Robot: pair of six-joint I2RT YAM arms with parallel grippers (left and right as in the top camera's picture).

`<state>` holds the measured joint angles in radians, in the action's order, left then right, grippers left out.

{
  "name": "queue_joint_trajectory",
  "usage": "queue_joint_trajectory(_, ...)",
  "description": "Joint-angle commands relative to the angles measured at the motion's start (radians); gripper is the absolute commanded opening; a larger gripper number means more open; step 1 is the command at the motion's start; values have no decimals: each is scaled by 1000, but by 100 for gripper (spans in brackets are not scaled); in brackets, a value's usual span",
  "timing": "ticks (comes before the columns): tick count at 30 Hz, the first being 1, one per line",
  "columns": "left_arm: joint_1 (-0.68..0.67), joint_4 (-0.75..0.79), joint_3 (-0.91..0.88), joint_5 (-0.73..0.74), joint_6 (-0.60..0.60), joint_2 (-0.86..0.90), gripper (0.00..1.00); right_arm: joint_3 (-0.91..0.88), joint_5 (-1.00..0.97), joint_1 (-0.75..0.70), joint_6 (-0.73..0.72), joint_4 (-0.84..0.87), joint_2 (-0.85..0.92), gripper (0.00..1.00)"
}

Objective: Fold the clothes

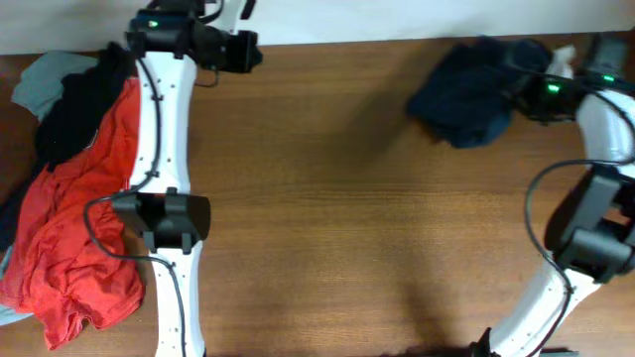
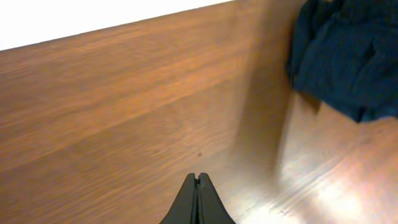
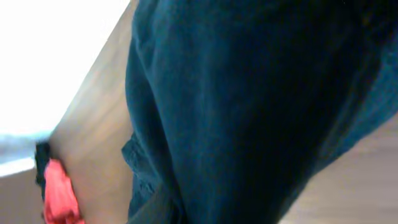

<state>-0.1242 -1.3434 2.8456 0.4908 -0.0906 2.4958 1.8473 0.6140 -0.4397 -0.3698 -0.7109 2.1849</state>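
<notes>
The clothes are one dark navy garment [image 1: 464,96], bunched in a heap at the far right of the table. It also shows in the left wrist view [image 2: 348,56]. It fills the right wrist view [image 3: 249,106], draped close over the jaws and hiding the fingers. My right gripper [image 1: 528,81] is at the heap's right edge and seems shut on the fabric. My left gripper [image 1: 245,50] is shut and empty left of the middle, well away from the garment. Its closed fingertips [image 2: 199,178] hover over bare wood.
A pile of other clothes lies at the left edge: a red shirt [image 1: 79,228], a black garment [image 1: 84,104] and a pale grey-green cloth [image 1: 40,81]. The left arm lies beside this pile. The brown wooden table [image 1: 347,218] ends at a white wall at the back.
</notes>
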Motion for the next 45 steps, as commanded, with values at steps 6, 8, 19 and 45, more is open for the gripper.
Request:
queue_joint_trajectory(6, -124, 5, 23, 18, -35, -5, 0, -3, -76, -206, -5, -71, -32, 4)
queue_joint_trajectory(8, -146, 7, 31, 18, -35, -5, 0, -4, -114, -242, -5, -109, -32, 4)
queue_joint_trajectory(19, -242, -2, 45, 10, -31, -5, 0, -5, -178, -393, -6, -195, -31, 4)
queue_joint_trajectory(45, -254, 3, 45, 7, -4, -5, 0, -5, -293, -194, -58, -136, 120, 4)
